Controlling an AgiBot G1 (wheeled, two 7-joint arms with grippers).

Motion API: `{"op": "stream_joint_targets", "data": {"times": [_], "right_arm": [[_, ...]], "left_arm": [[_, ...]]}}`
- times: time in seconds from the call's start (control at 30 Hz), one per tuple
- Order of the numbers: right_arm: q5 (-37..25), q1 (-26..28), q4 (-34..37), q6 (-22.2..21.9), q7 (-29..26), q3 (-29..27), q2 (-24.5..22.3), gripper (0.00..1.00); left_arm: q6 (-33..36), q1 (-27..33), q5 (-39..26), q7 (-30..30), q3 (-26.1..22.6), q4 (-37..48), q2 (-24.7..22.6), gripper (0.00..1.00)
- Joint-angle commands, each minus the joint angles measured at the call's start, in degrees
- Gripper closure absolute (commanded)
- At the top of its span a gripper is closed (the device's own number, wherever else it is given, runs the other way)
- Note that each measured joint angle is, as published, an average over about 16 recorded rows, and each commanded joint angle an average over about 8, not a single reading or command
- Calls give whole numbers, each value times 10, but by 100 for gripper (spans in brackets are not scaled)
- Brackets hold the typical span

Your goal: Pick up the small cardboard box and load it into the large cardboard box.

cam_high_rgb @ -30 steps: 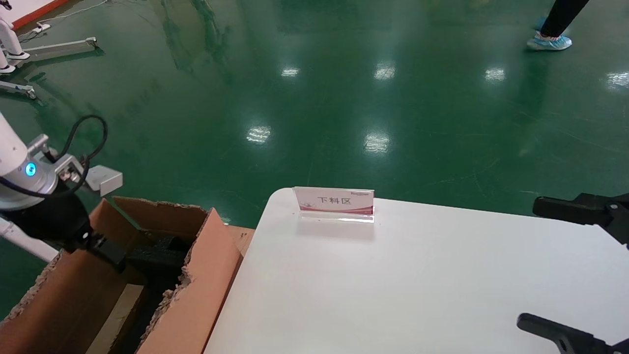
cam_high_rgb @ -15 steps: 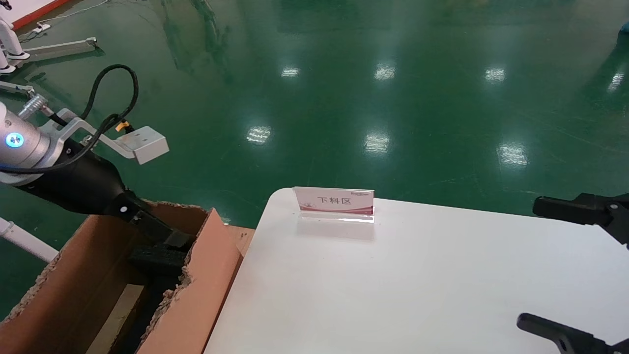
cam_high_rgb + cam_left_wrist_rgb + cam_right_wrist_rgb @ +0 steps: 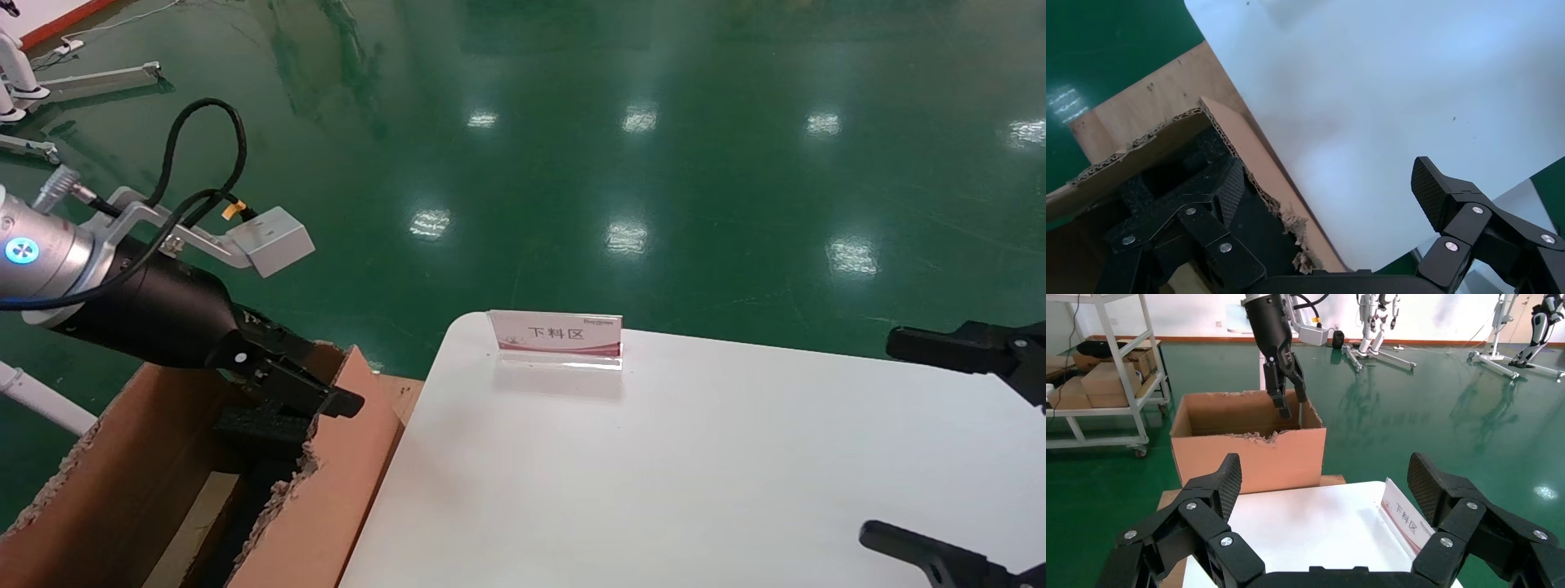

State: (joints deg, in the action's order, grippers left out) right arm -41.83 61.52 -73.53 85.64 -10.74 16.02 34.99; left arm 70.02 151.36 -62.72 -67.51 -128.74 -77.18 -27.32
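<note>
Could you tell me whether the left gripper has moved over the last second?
Yes. The left gripper has risen out of the large cardboard box and swung toward the white table, now open above the box's torn wall.

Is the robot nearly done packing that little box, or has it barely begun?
It looks nearly done, though that is unconfirmed. No small cardboard box shows on the white table, and the left gripper hangs open and empty over the large cardboard box, so nothing is in hand. The box's floor is mostly hidden, so the small one cannot be seen inside. The right gripper is parked open over the table.
</note>
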Motion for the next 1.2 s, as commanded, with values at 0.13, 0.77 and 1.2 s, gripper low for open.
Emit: {"op": "stream_joint_targets", "data": {"times": [0.13,0.77,1.2], "right_arm": [[0,0,0,0,0,0,0,0],[0,0,0,0,0,0,0,0],[0,0,0,0,0,0,0,0]], "left_arm": [[9,-22,-1,10,28,6,-9,0],[34,-155,26,92,194,14,-24,0],[50,-248,49,152,311,17,-31,0]]}}
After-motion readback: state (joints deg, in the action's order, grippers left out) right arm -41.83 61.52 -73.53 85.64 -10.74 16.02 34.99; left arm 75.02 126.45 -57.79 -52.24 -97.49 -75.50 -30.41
